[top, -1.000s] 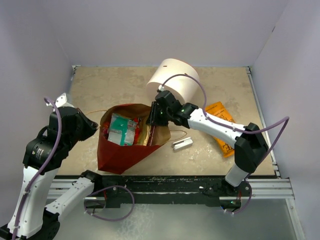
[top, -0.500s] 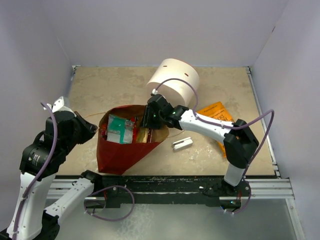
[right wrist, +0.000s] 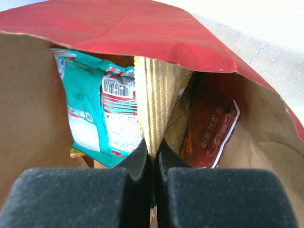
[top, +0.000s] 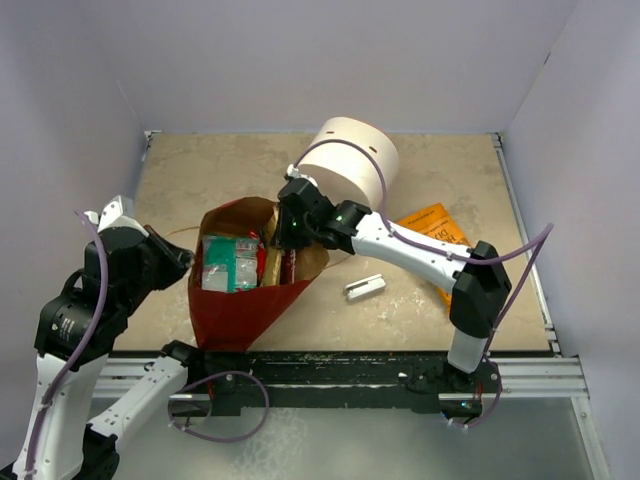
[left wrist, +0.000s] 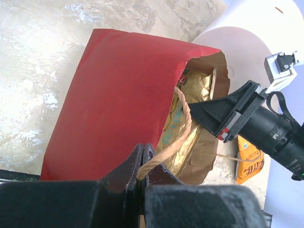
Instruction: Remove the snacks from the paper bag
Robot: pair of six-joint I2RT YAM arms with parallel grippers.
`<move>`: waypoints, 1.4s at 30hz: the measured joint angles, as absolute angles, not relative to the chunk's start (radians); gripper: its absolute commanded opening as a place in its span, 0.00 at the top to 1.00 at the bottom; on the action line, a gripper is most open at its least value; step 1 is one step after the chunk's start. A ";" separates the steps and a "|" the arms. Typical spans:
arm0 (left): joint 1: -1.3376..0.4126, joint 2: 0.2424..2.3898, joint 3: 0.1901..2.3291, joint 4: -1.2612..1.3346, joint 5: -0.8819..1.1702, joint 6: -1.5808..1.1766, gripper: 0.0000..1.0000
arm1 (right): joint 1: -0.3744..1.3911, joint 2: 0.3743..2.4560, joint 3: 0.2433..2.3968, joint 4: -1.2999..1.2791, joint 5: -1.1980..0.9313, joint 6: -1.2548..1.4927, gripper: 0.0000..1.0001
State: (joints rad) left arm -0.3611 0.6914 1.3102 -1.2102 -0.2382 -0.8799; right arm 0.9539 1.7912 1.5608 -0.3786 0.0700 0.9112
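Observation:
The paper bag (top: 235, 305), red outside and brown inside, lies with its mouth open toward the right arm. Inside it are snacks: a teal packet (top: 228, 265), a red one (right wrist: 209, 130) and a yellow one (right wrist: 159, 90). My left gripper (top: 185, 262) is shut on the bag's twine handle (left wrist: 183, 121) at the left rim. My right gripper (top: 283, 238) is inside the bag's mouth, shut on the ribbed edge of the yellow packet. It also shows in the left wrist view (left wrist: 223, 118). An orange packet (top: 435, 235) lies on the table to the right.
A big white cylinder (top: 350, 160) stands just behind the bag and the right arm. A small grey metal bracket (top: 365, 288) lies on the table right of the bag. Walls close the table at the back and on both sides.
My right gripper has moved left and slightly up. The bag's mouth has shifted left and stands more upright. The left arm has shifted slightly.

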 measured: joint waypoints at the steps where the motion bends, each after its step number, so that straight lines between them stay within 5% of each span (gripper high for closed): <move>1: -0.361 0.694 1.310 -1.206 -0.237 -0.880 1.00 | 0.953 1.788 1.571 -0.392 0.072 0.904 1.00; 28: -0.361 0.783 1.278 -1.139 -0.230 -0.908 1.00 | 0.949 1.680 1.944 -0.596 -0.037 0.819 1.00; 42: -0.361 0.794 1.267 -1.150 -0.244 -0.931 1.00 | 0.949 1.392 1.982 -0.593 -0.051 0.646 1.00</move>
State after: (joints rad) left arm -0.3611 0.7937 1.2671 -1.1500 -0.2440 -0.9314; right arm 0.9485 1.3922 1.9816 -0.5930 -0.0509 0.6464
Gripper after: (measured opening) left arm 0.007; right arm 0.008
